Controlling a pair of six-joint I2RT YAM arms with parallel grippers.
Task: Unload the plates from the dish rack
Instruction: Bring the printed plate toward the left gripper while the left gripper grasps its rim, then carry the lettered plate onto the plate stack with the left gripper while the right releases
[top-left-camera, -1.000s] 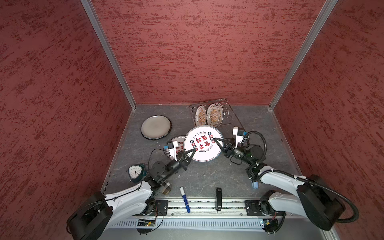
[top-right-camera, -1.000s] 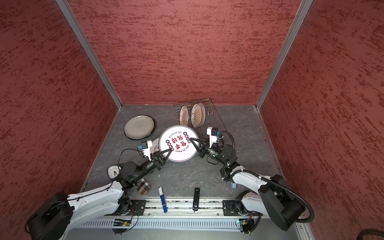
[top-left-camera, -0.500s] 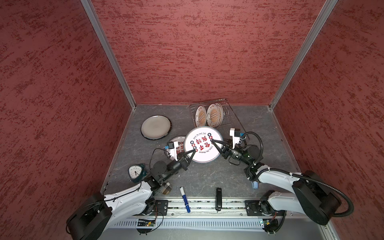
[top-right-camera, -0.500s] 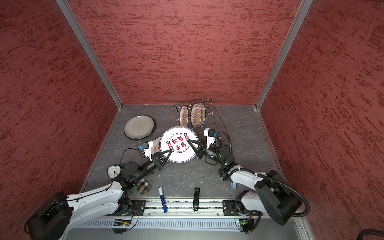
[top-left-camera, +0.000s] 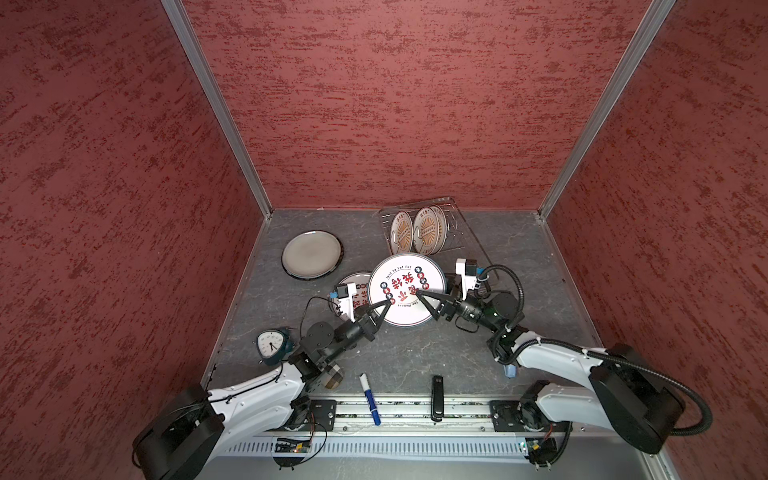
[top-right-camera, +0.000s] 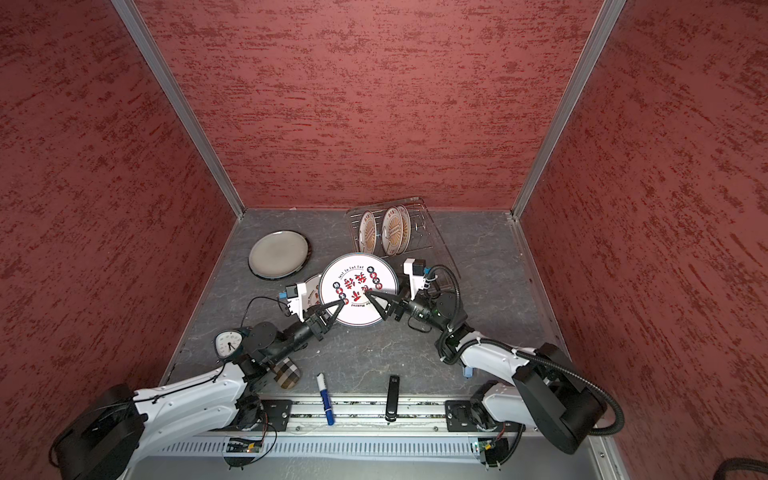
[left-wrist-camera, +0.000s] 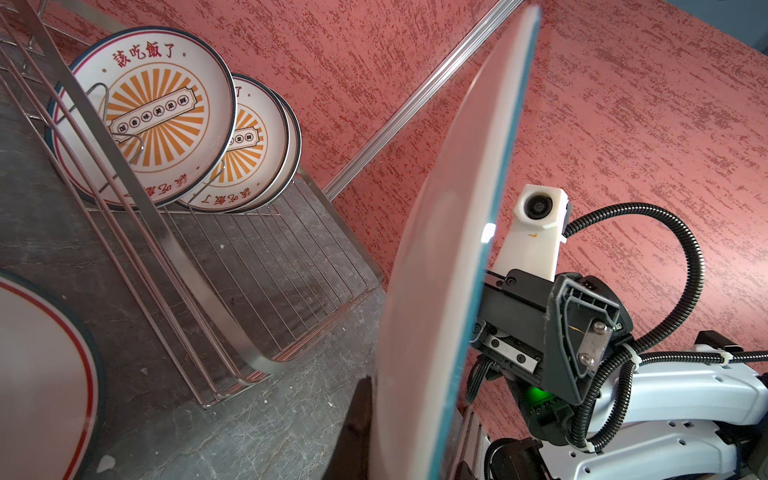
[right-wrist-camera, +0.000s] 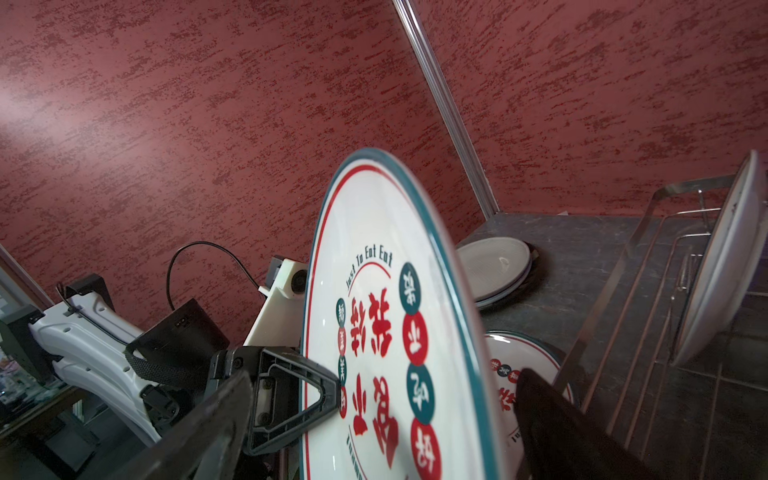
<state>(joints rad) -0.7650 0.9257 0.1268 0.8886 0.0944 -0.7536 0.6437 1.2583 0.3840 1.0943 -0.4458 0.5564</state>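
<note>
Clamped shut on the printed plate (top-left-camera: 406, 289) at its 7 o'clock rim: left gripper (top-left-camera: 386, 306). Newly spread wide at 4 o'clock, straddling the rim: right gripper (top-left-camera: 426, 305). Handover complete; plate clear of rack. At 12 o'clock beyond: dish rack (top-left-camera: 456, 230), sunburst plates (top-left-camera: 426, 228) remaining inside. Rearmost largely hidden; count uncertain.

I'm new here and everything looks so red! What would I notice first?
The big white plate with red writing, held up in the middle: the left gripper pinches its edge while the right gripper stands open around it. Behind it, sunburst plates stand in the dish rack, and a grey plate lies flat to the left.
</note>
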